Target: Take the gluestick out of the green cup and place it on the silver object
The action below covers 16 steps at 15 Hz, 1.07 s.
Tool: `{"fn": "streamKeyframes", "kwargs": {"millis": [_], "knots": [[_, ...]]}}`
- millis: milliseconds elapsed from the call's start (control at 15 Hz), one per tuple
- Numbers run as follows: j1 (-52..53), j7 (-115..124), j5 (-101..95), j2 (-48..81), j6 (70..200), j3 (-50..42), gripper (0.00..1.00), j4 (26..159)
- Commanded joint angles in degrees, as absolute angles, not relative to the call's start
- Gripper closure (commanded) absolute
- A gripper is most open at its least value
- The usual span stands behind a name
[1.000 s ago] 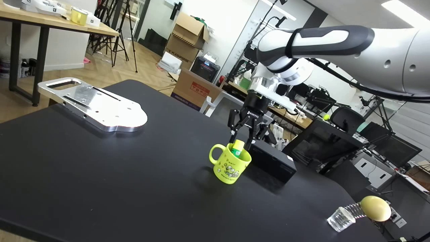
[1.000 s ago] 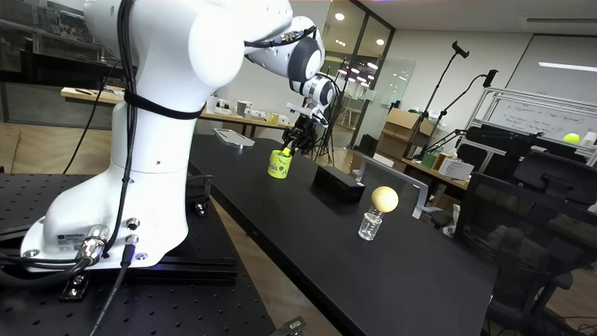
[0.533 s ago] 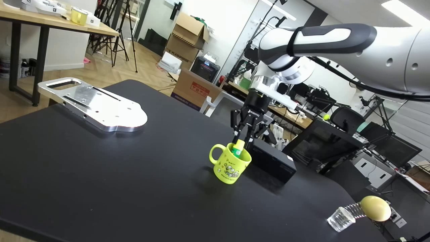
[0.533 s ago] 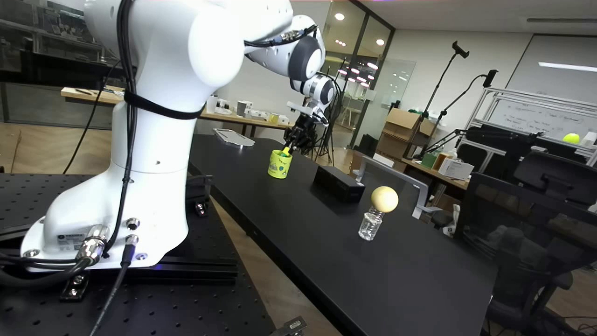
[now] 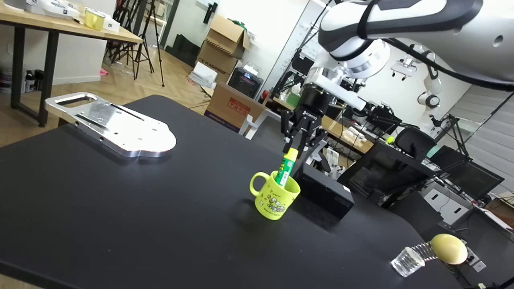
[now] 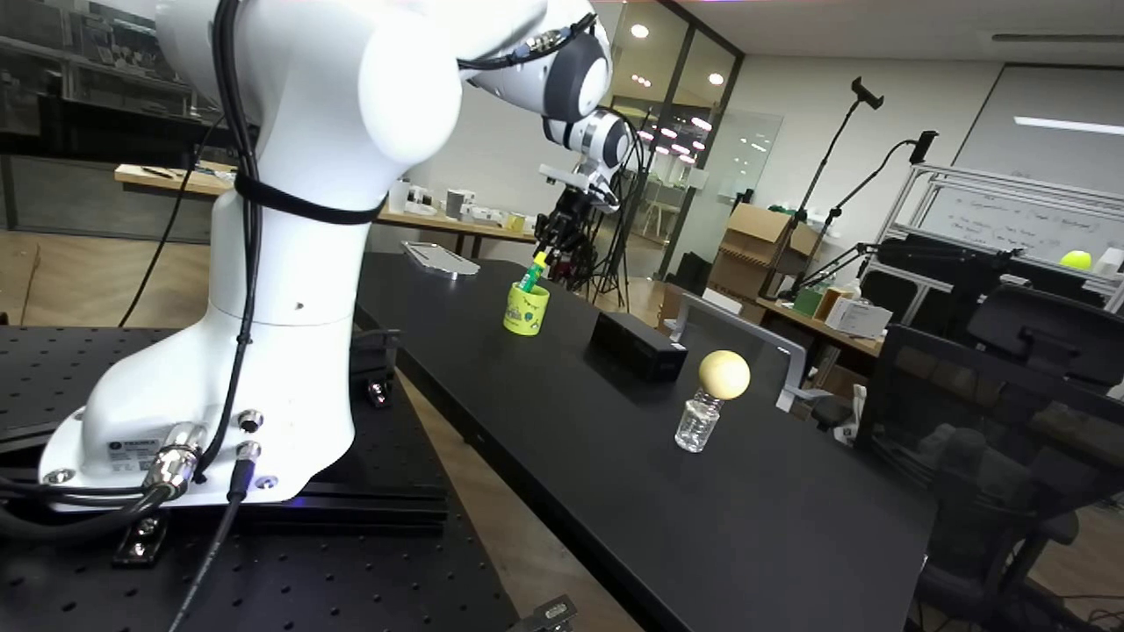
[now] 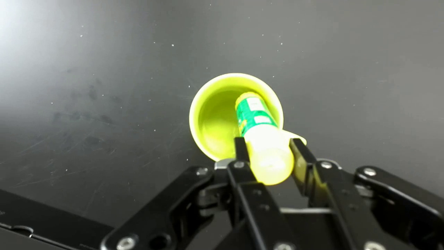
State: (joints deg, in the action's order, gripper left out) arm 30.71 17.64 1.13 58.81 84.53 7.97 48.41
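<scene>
The gluestick [image 5: 284, 170] has a green label and a yellow cap. It stands tilted, its lower end inside the green cup [image 5: 276, 202] and most of its body above the rim. In the wrist view its body [image 7: 255, 111] slants over the mouth of the cup [image 7: 215, 121]. My gripper [image 5: 294, 149] is shut on the cap end, one finger on each side, as the wrist view [image 7: 269, 140] shows. The cup is upright on the dark table, handle to one side. The silver object [image 5: 132, 132] lies flat farther off, and also shows in an exterior view [image 6: 439, 260].
A black box [image 5: 327, 192] stands close beside the cup, and its edge shows in the wrist view [image 7: 52, 222]. A clear jar [image 6: 696, 426] with a yellow ball [image 6: 724, 375] on a spring stands on the table. A chair [image 6: 746, 342] is at the table's edge.
My gripper has closed on the gluestick's cap end and moved up. The gluestick has risen with it, showing more of its green label above the cup. The cup has stayed nearly still.
</scene>
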Motion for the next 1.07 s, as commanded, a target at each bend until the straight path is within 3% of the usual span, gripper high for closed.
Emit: {"fn": "streamKeyframes", "kwargs": {"millis": [0, 467, 1000], "knots": [[31.5, 18.1, 0.2, 51.8, 85.2, 7.8, 0.92, 55.4], [33.9, 17.9, -3.3, 42.8, 94.9, 7.5, 0.92, 66.0], [35.5, 17.1, -5.4, 38.8, 124.8, 8.0, 0.92, 77.9]]}}
